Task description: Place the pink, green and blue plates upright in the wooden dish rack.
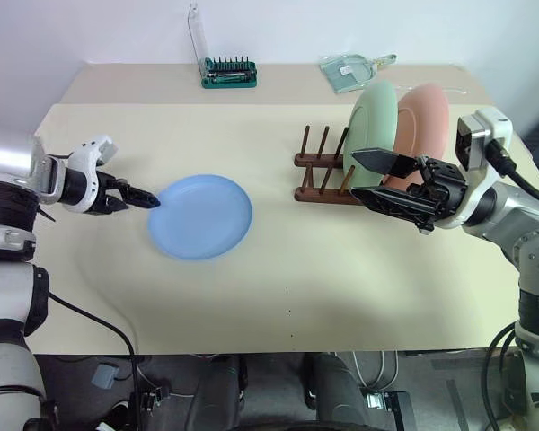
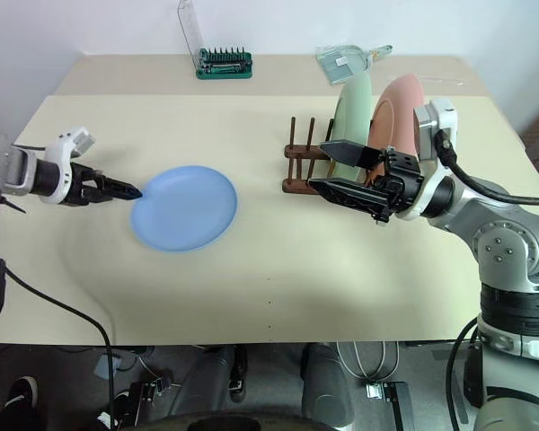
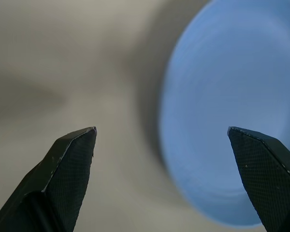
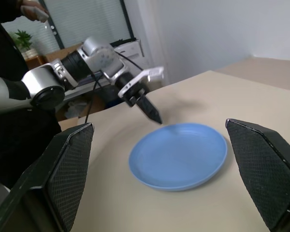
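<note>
Blue plate point(image 1: 200, 216) lies flat on the table point(image 1: 341, 287), left of centre, well apart from the wooden dish rack point(image 1: 322, 171). Green plate point(image 1: 372, 121) and pink plate point(image 1: 417, 126) already stand upright at the rack's right end; the pegs on its left end are free. So blue is the one left.

Left gripper point(image 1: 142, 198) is the nearer arm: fingertips sit just at the plate's left rim, angled down toward it, jaws wide and holding nothing. The plate lies to the right of the claw, along its pointing line. Touching or just short of the rim, I can't tell; the left wrist view is soft.

Right gripper point(image 1: 386, 182) hangs in front of the rack, wide and empty, pointing left toward the plate but well apart from it.

Likely next: left claw has to get a finger under the flat rim, which is thin and low.

Bit holder point(image 1: 229, 72) at the back edge is irrelevant.
</note>
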